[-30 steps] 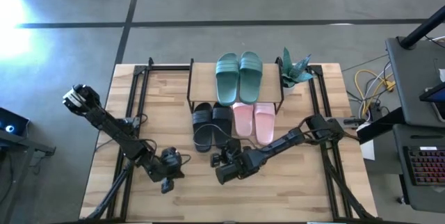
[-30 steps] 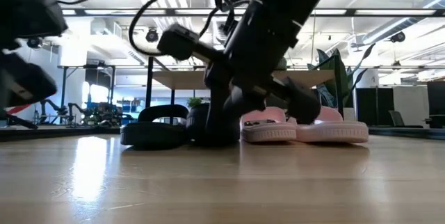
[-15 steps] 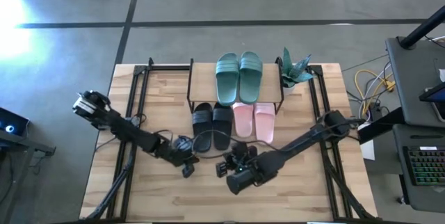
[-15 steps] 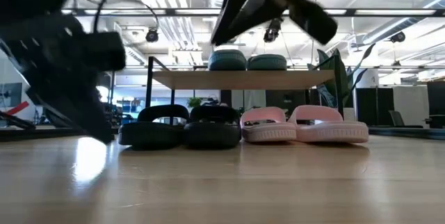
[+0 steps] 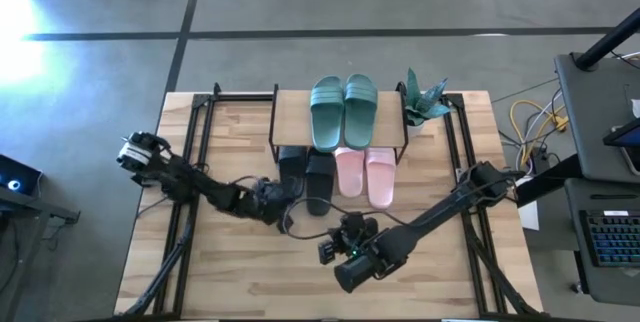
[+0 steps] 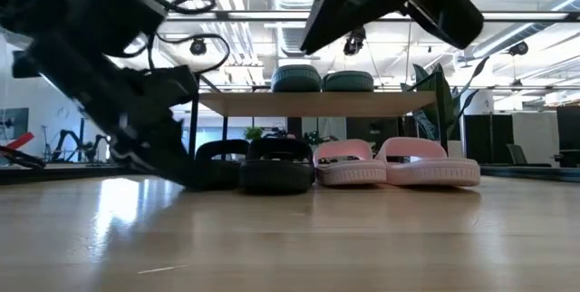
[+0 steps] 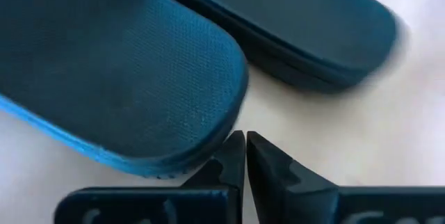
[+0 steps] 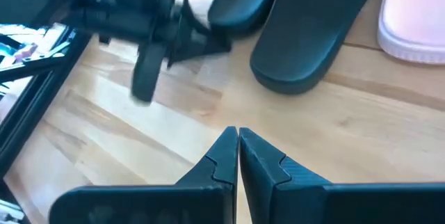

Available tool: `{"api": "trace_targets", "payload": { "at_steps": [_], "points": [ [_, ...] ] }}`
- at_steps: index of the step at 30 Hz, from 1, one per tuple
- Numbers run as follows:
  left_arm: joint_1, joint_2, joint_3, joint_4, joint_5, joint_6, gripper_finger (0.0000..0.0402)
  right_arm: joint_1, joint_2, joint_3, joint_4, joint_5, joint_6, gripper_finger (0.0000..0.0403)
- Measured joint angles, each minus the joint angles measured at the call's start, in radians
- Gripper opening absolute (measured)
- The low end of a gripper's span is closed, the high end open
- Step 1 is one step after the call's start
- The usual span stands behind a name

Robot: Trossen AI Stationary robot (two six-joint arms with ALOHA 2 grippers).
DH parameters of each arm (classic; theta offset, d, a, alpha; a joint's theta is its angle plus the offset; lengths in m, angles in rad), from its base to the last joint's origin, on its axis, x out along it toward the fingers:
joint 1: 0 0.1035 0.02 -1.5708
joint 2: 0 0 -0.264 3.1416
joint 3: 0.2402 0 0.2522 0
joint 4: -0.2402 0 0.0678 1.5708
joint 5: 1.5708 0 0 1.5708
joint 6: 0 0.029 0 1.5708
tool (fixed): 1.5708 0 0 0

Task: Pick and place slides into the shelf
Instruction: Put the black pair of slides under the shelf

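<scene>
Left gripper [image 7: 245, 156] pressed together, empty, tips at heel of outer black slide [image 7: 118, 71]. Right gripper [image 8: 236, 156] likewise closed, empty, above table [image 8: 361, 140].

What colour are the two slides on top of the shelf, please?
Teal-green slides, clearest in the high view.

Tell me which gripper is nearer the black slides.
Left. The left gripper, shut, is right at the heel of the outer black slide. The right gripper, also shut, hangs above the table, nearer the robot than the slides' heels.
</scene>
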Motion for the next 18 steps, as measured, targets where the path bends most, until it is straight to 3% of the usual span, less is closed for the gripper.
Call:
{"api": "trace_targets", "payload": {
  "at_steps": [3,10,18],
  "points": [
    [0.061,0.004,-0.002,-0.004,-0.026,0.038,0.0003,0.0,0.0,0.0,-0.006,-0.001,0.008,0.0009],
    [0.125,-0.015,0.0,0.001,0.035,0.081,0.0003,0.0,0.0,0.0,-0.019,-0.006,0.025,0.0009],
    [0.002,-0.205,-0.01,-0.015,0.066,0.106,0.0003,0.0,0.002,-0.05,0.014,-0.11,0.117,0.0009]
  ]
}}
